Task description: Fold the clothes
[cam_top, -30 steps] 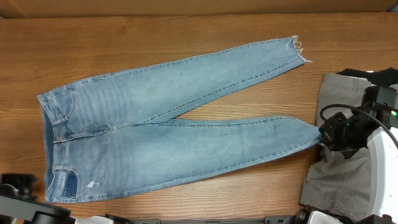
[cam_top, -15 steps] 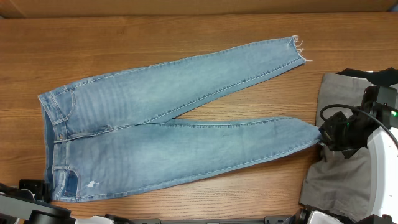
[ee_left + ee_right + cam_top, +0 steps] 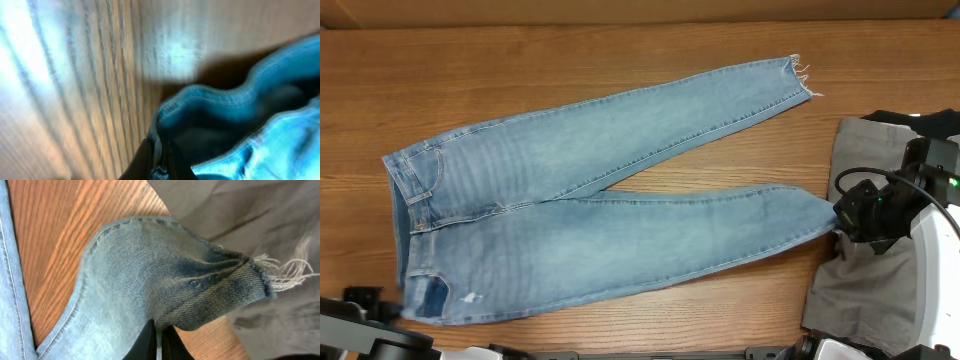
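The clothes, light blue jeans (image 3: 600, 200), lie flat on the wooden table with the waist at the left and both legs running right. A small white worn spot (image 3: 471, 297) shows near the waist's front corner. My left gripper (image 3: 392, 306) sits at that corner. In the left wrist view it (image 3: 160, 162) is shut on the waistband edge (image 3: 210, 95), which is raised off the wood. My right gripper (image 3: 838, 215) is at the near leg's end. The right wrist view shows it (image 3: 158, 340) shut on the leg's cloth just short of the frayed hem (image 3: 165, 275).
A grey cloth (image 3: 865, 270) lies at the table's right side under the right arm, and it also appears in the right wrist view (image 3: 250, 210). The far leg's frayed hem (image 3: 800, 75) points to the back right. Bare wood (image 3: 570, 60) surrounds the jeans.
My left gripper has closed on the waistband corner, and the waist edge has shifted slightly to the right. The right gripper and the leg hem have not moved.
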